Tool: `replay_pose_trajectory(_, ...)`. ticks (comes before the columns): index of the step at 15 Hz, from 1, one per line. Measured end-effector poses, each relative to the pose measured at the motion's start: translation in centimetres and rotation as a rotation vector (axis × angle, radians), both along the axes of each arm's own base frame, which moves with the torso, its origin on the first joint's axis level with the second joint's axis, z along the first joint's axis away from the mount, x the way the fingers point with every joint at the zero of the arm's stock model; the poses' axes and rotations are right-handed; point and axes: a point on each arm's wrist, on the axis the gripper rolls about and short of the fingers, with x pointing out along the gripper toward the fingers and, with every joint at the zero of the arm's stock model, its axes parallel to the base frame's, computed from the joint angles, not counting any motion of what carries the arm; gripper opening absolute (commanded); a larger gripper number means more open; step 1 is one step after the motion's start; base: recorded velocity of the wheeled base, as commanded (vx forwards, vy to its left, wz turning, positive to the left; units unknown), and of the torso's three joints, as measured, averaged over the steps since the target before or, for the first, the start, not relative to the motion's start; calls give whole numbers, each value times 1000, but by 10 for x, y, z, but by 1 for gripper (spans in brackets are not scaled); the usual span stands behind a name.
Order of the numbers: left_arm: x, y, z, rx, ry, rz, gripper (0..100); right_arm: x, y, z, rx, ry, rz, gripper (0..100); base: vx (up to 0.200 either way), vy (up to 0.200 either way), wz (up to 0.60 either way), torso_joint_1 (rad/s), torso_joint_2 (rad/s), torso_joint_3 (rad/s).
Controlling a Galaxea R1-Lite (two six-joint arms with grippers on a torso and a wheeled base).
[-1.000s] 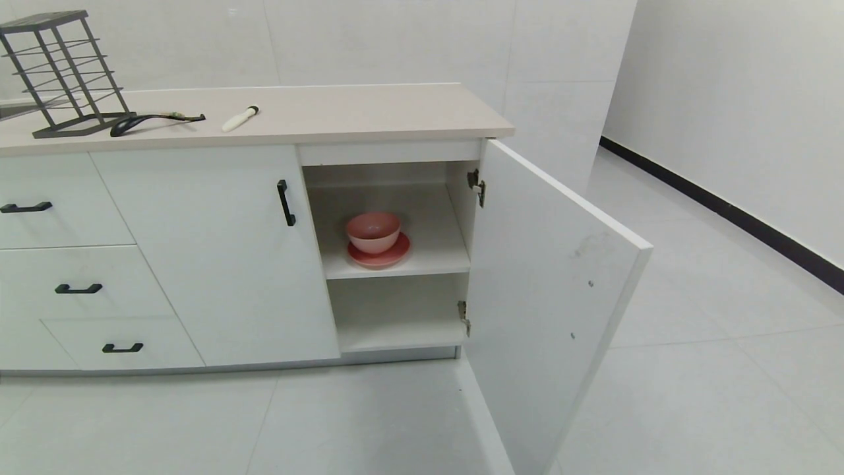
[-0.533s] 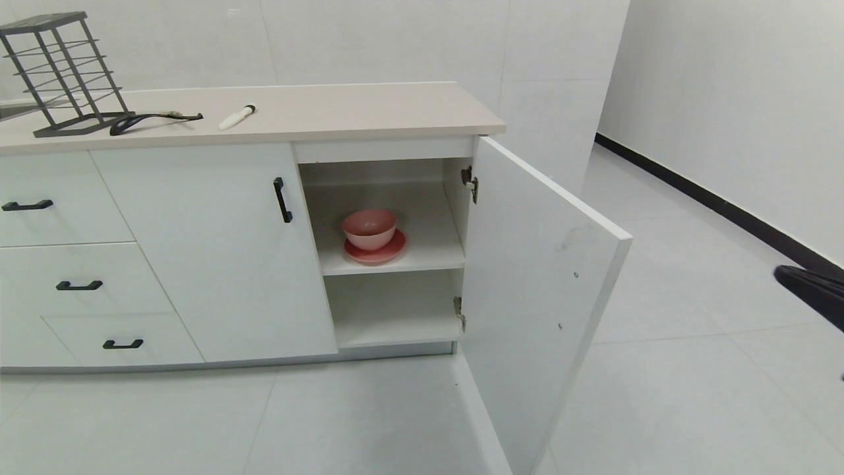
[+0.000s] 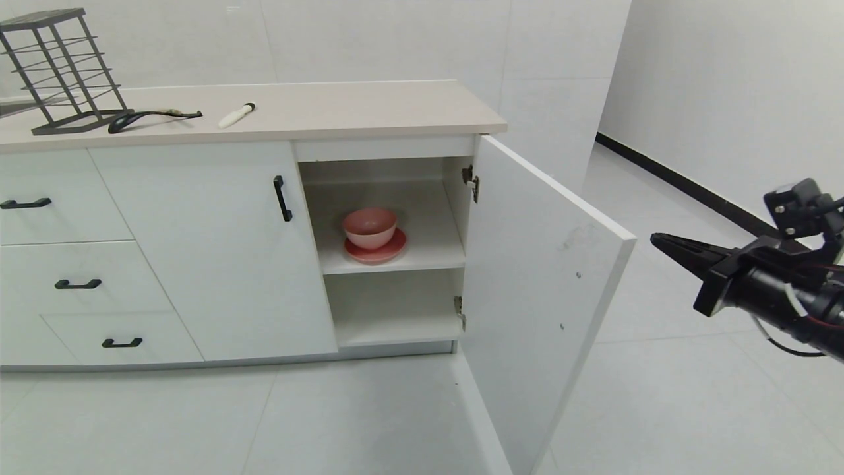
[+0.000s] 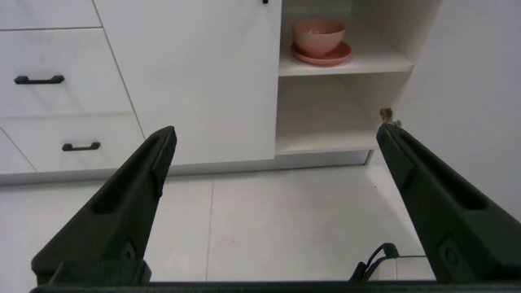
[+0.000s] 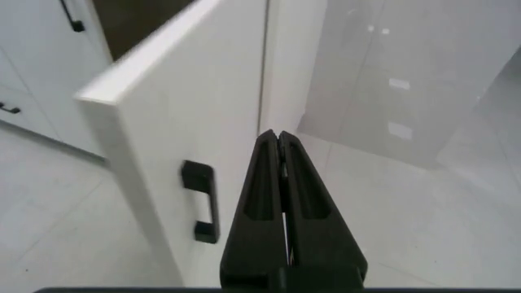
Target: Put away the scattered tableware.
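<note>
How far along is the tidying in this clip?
Done: a pink bowl sits on a red plate on the upper shelf, with the cupboard door open. In hand: nothing; the right hand is shut and empty outside the door, and the left hand is open and empty. Left: a black spoon and a white-handled utensil lie on the counter beside the wire rack.
</note>
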Motion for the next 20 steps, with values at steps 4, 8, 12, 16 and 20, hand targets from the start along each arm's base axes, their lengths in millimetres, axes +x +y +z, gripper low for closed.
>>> replay_pose_trajectory(4, 0, 0, 0, 0, 0, 0, 100, 15, 15, -15, 3, 0, 77, 0, 0, 0, 0, 0, 0, 0)
replay_pose_trajectory(8, 0, 0, 0, 0, 0, 0, 100, 19, 27, -27, -2, 46, 119, 0, 0, 0, 0, 0, 0, 0)
replay_pose_trajectory(12, 0, 0, 0, -1, 0, 0, 100, 19, 34, -30, -2, 57, 147, 0, 0, 0, 0, 0, 0, 0)
replay_pose_trajectory(16, 0, 0, 0, -6, 1, 2, 100, 14, 50, -30, -1, 59, 207, 0, 0, 0, 0, 0, 0, 0)
replay_pose_trajectory(20, 0, 0, 0, -7, 0, 3, 100, 10, 65, -28, 1, 49, 269, 0, 0, 0, 0, 0, 0, 0)
